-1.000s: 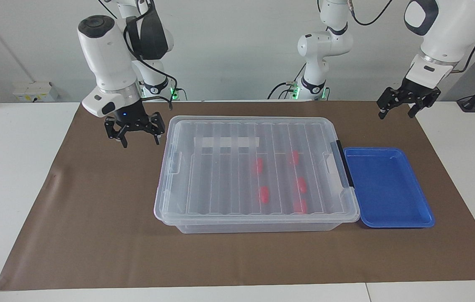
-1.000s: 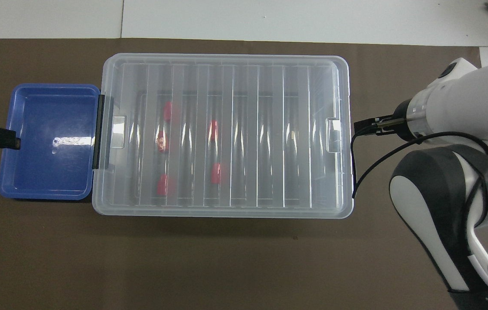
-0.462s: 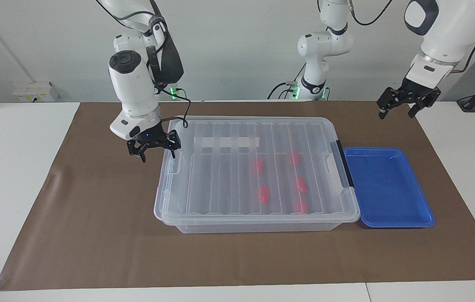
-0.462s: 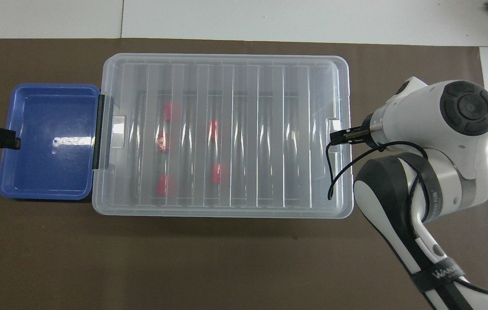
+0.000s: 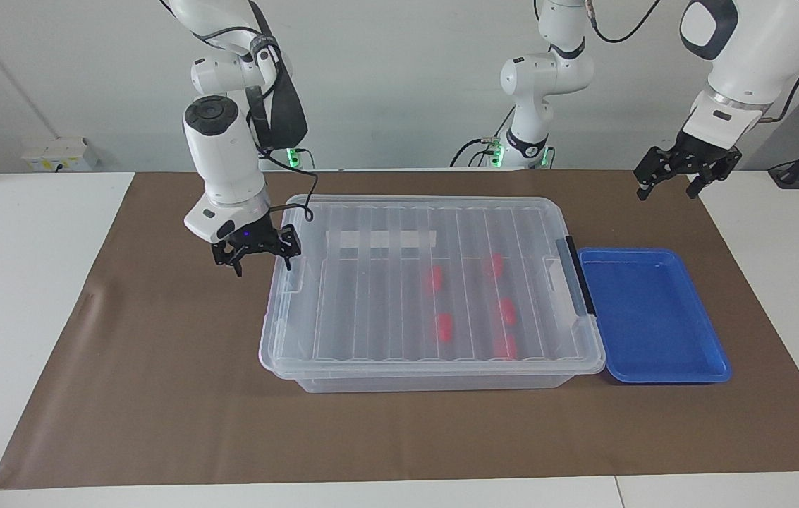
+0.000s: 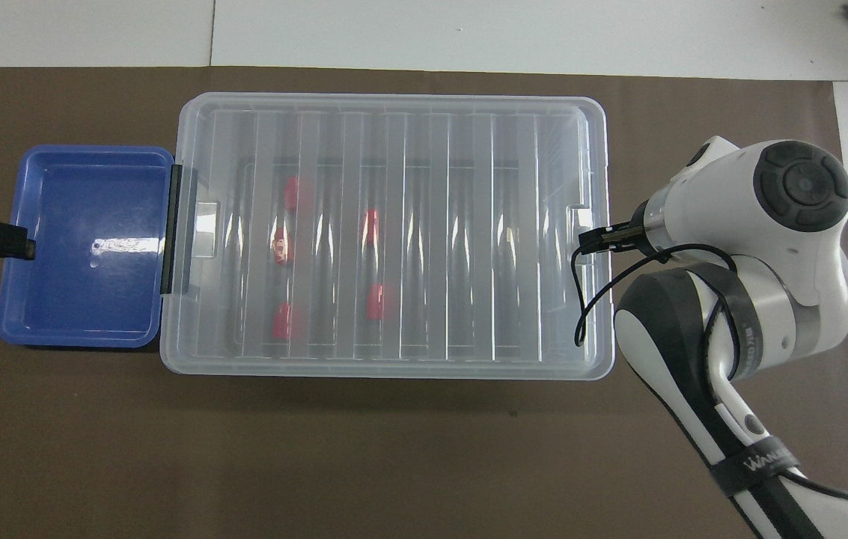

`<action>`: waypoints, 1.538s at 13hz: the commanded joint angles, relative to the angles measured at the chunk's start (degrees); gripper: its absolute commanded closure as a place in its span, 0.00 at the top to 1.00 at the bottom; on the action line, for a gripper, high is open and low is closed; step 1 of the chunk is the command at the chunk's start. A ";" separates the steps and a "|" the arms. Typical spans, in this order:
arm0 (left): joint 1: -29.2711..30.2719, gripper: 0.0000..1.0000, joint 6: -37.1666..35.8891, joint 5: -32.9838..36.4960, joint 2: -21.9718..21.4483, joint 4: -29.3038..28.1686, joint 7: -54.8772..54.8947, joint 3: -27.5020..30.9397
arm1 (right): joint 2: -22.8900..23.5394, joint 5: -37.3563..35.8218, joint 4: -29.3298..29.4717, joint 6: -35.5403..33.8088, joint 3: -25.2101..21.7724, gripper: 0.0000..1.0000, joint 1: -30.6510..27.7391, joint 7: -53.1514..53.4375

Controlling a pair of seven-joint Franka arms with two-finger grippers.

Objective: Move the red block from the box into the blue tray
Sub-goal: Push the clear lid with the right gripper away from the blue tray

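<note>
A large clear box (image 5: 431,289) is sitting lidded in the middle of a brown mat (image 5: 159,395), its ribbed lid closed and a black latch (image 5: 580,275) showing at the end toward the left arm. Inside, five red blocks are lying on the floor of the box; taking the box as a clock face in the overhead view, they are gathering around nine o'clock, with one red block (image 6: 292,193) sitting toward ten. The blue tray (image 5: 688,367) is resting on the mat, touching the box's latch end. The right gripper (image 5: 259,262) is hanging with its fingers spread wide and holding nothing, just over the box's end nearest the right arm. The left gripper (image 5: 668,189) is waiting high over the mat near the tray, fingers likewise spread and holding nothing.
</note>
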 commanded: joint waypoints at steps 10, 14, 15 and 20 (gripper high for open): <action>0.85 1.00 0.44 -0.67 -1.57 -1.47 -0.43 -0.39 | 0.42 -8.76 0.45 -0.85 0.15 1.00 -6.13 -0.08; 0.85 1.00 0.44 -0.67 -1.57 -1.47 -0.43 -0.39 | 0.25 -8.76 0.72 -1.65 0.15 1.00 -7.54 -0.17; 0.85 1.00 0.44 -0.67 -1.57 -1.47 -0.43 -0.39 | 0.25 -8.76 0.72 -1.91 0.15 1.00 -8.06 -0.17; 0.76 1.00 0.62 -0.67 -1.57 -1.47 -0.43 -0.39 | 0.07 -10.07 0.72 -2.44 -0.02 1.00 -9.56 -0.25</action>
